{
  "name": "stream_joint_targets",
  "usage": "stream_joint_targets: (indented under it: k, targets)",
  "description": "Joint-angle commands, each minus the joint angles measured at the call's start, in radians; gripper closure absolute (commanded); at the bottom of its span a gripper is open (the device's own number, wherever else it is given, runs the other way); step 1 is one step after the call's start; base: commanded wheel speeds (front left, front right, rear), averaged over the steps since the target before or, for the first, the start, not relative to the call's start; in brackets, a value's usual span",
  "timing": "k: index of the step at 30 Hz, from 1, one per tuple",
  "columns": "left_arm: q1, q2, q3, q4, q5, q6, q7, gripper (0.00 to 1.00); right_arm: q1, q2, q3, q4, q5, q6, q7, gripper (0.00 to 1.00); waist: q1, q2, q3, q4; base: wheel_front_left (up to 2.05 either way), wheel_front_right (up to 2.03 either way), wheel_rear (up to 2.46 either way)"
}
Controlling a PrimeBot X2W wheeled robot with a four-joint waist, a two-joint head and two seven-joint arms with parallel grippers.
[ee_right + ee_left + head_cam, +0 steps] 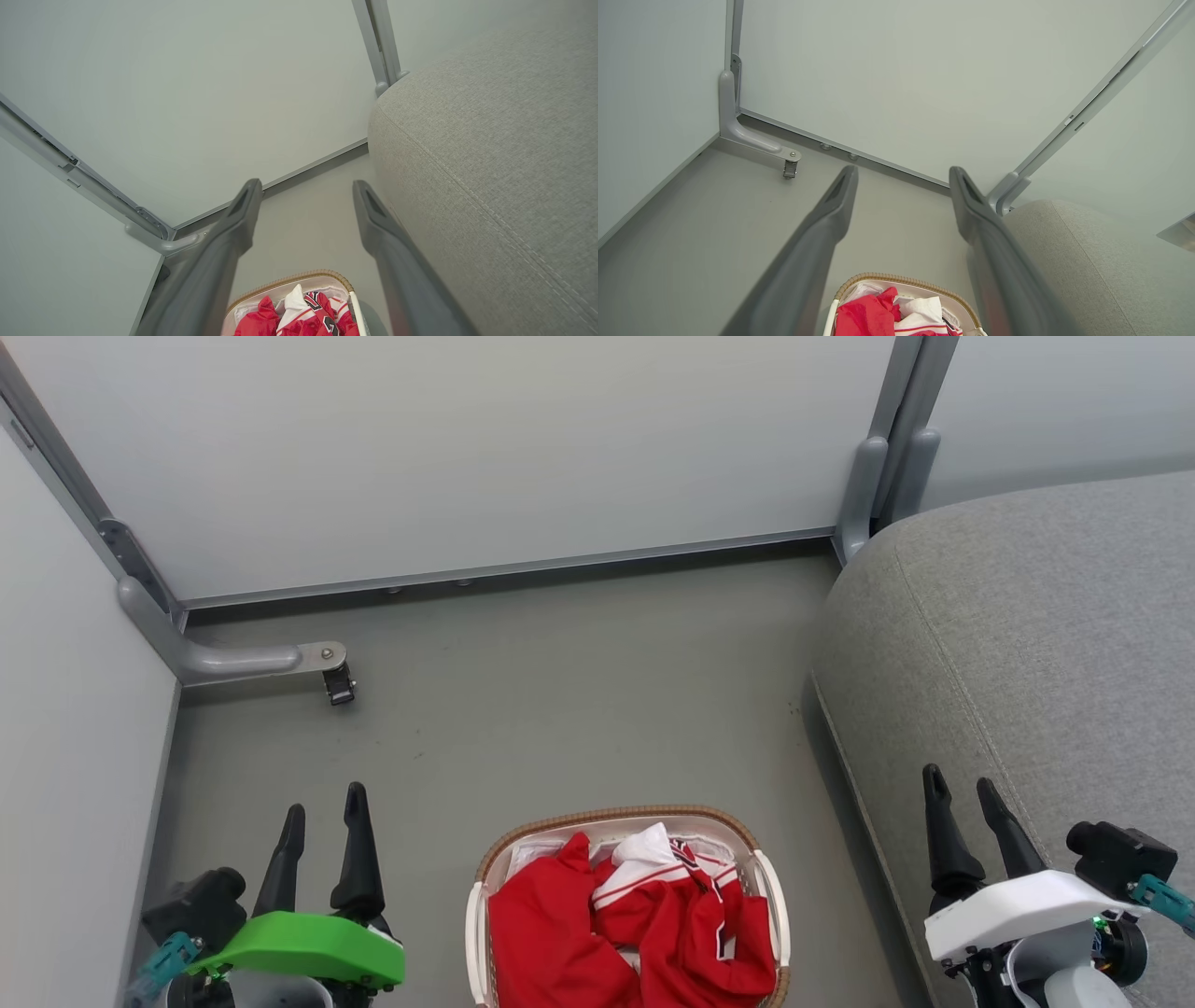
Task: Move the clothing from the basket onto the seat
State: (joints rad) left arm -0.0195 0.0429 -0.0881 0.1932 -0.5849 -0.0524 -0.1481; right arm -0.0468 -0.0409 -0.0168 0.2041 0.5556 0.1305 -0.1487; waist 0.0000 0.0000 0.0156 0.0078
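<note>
Flanking the basket (618,818) on the floor (560,709), the left gripper (324,805) and right gripper (960,784) hang spread and empty, clear of the load. The clothing (569,933) lies heaped inside the basket. The seat (1027,616) stands just beside it on the right, probably favouring a right-arm transfer.

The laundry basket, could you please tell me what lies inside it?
Crumpled red garments with white-and-black trim, over a white liner; the floor of the basket is covered.

Ahead of me a grey floor (560,709) meets pale wall panels (467,448) framed in grey metal. At my left a curved metal foot (243,660) juts from the corner, with a small black caster (338,686) at its tip.
</note>
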Motion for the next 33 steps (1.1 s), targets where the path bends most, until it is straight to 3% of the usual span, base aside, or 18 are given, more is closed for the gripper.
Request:
stream_joint_targets:
  k: [1, 33]
  targets:
    - [0.010, 0.007, -0.004, -0.007, 0.030, 0.004, -0.010, 0.00, 0.005, -0.007, 0.003, -0.004, -0.031, 0.000, -0.010, 0.00, 0.0000, 0.0000, 0.000, 0.000, 0.00, 0.00, 0.00]
    - [0.011, 0.009, -0.056, 0.062, 0.272, 0.022, -0.081, 0.00, 0.015, -0.010, 0.039, 0.009, -0.323, 0.000, -0.081, 0.00, 0.0000, 0.0000, 0.007, 0.008, 0.00, 0.00, 0.00]
